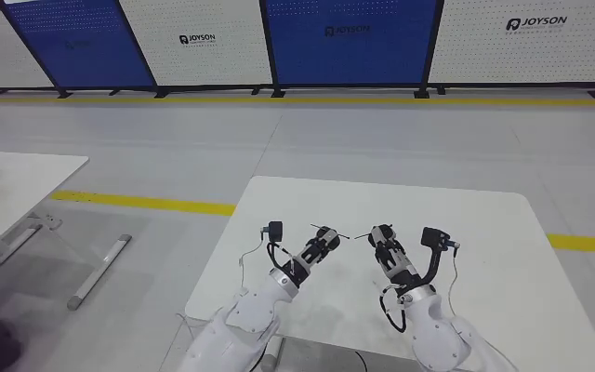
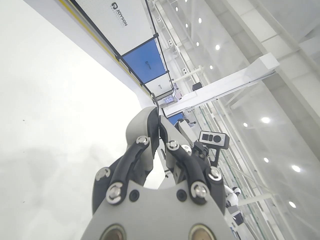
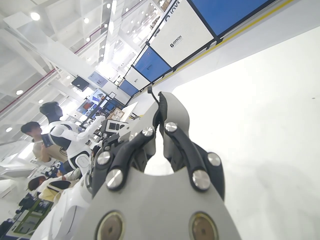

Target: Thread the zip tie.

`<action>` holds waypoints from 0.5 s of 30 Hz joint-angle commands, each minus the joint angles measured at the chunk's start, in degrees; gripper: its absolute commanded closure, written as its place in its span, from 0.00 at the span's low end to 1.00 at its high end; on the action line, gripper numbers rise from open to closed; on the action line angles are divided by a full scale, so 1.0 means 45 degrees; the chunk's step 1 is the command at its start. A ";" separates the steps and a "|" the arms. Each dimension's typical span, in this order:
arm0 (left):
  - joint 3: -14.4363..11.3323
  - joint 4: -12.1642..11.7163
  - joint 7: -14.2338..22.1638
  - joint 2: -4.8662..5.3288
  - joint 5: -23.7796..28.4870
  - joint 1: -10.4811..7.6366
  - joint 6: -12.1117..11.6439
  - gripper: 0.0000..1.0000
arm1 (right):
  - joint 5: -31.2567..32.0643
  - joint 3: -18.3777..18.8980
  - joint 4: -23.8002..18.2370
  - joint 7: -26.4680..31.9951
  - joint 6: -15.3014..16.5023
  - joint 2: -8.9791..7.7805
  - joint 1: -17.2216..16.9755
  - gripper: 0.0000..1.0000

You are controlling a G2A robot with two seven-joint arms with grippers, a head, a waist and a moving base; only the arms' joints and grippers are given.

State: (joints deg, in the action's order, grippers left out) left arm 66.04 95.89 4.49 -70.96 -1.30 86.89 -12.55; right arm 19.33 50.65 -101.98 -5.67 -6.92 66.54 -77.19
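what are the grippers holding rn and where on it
A black zip tie. The right gripper pinches it just below its square head, which pokes out past the fingers. The left gripper pinches a thin strip end, seemingly the tail.

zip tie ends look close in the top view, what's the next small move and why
Probably ease the left claw toward the right claw, steering the zip tie tail at the zip tie head. Both claws are shut on those ends above the table, and the top view shows the two tips facing each other with a small gap, not yet joined.
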 commanded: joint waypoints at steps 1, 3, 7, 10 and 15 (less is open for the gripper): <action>-0.0134 -0.0069 -0.0339 -0.0032 -0.0231 -0.0038 -0.0066 1.00 | 0.0000 0.0000 0.0000 0.0000 0.0000 0.0000 0.0000 1.00; -0.0134 -0.0069 -0.0339 -0.0032 -0.0231 -0.0038 -0.0066 1.00 | 0.0000 0.0000 0.0000 0.0000 0.0000 0.0000 0.0000 1.00; -0.0134 -0.0069 -0.0339 -0.0032 -0.0231 -0.0038 -0.0066 1.00 | 0.0000 0.0000 0.0000 0.0000 0.0000 0.0000 0.0000 1.00; -0.0134 -0.0069 -0.0339 -0.0032 -0.0231 -0.0038 -0.0066 1.00 | 0.0000 0.0000 0.0000 0.0000 0.0000 0.0000 0.0000 1.00; -0.0134 -0.0069 -0.0339 -0.0032 -0.0231 -0.0038 -0.0066 1.00 | 0.0247 0.0041 0.0163 -0.0046 -0.0004 0.0087 -0.0036 1.00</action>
State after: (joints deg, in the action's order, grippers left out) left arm 65.44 95.58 2.96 -71.10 -2.33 86.72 -12.85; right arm 20.07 50.87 -101.46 -5.85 -6.81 66.82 -77.42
